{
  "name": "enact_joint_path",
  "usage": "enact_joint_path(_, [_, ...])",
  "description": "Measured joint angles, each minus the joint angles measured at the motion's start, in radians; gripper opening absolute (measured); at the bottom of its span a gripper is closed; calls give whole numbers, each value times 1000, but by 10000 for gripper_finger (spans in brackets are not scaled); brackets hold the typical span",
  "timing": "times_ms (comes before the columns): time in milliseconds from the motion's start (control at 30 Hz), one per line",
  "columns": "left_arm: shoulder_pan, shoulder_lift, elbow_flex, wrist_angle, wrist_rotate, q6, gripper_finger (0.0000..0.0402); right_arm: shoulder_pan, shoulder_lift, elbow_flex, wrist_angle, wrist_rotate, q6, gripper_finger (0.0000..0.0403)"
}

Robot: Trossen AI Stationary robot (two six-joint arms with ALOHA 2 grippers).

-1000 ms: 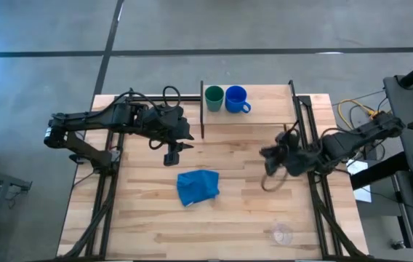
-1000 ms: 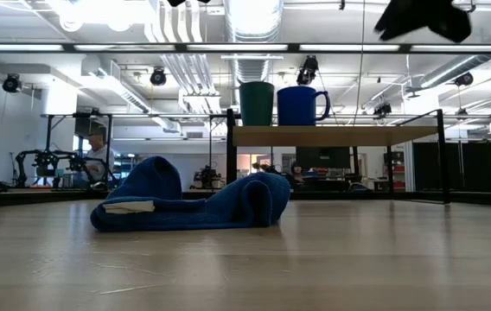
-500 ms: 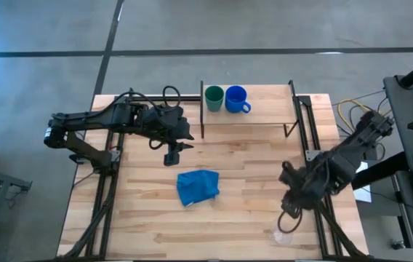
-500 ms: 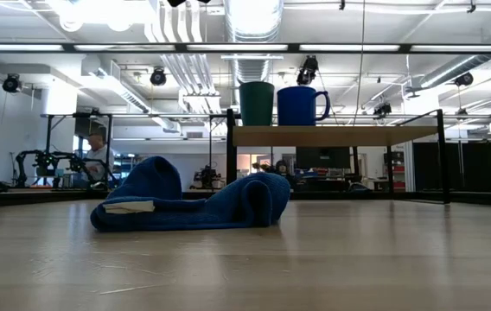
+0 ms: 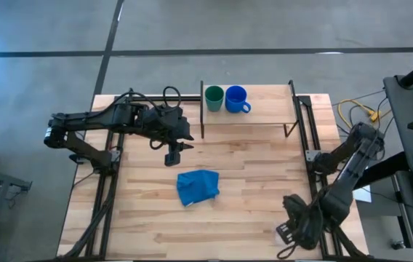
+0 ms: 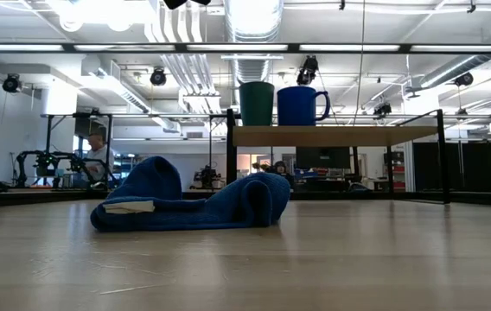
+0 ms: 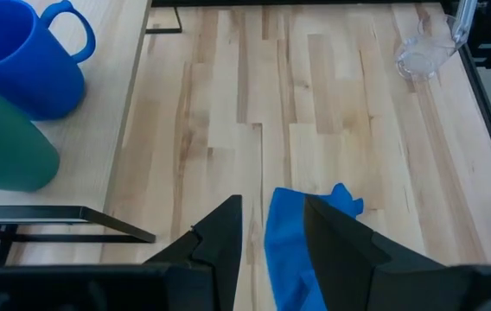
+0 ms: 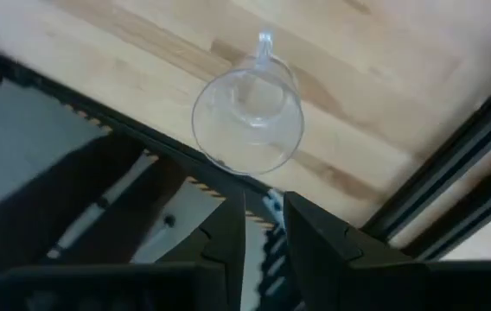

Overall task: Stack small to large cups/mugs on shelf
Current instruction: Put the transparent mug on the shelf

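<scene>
Now the right gripper (image 5: 291,231) has swung from the middle of the table to its 5 o'clock corner and hangs over the clear glass (image 8: 247,120); its fingers stand narrowly apart, holding nothing. The green cup (image 5: 214,94) and the blue mug (image 5: 235,99) stand side by side on the shelf (image 5: 265,109), so probably only the glass remains. The left gripper (image 5: 171,154) waits unmoved above the blue cloth (image 5: 198,186), fingers slightly apart.

One green cup (image 5: 214,94), one blue mug (image 5: 235,99), one clear glass (image 8: 247,121), one cloth (image 5: 198,186).
</scene>
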Motion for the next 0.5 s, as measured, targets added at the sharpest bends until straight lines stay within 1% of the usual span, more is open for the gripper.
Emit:
enact_joint_path(200, [0,0,0,0,0,0,111,8,55,7,47,-8,212,77])
enact_joint_path(233, [0,0,0,0,0,0,111,8,63,7,59,-25,221,77])
enact_joint_path(367, [0,0,0,-1,1,0,111,4,105,6,61,-155,247,77])
enact_joint_path(500, [0,0,-1,-1,1,1,111,5,145,6,60,-201,262,77])
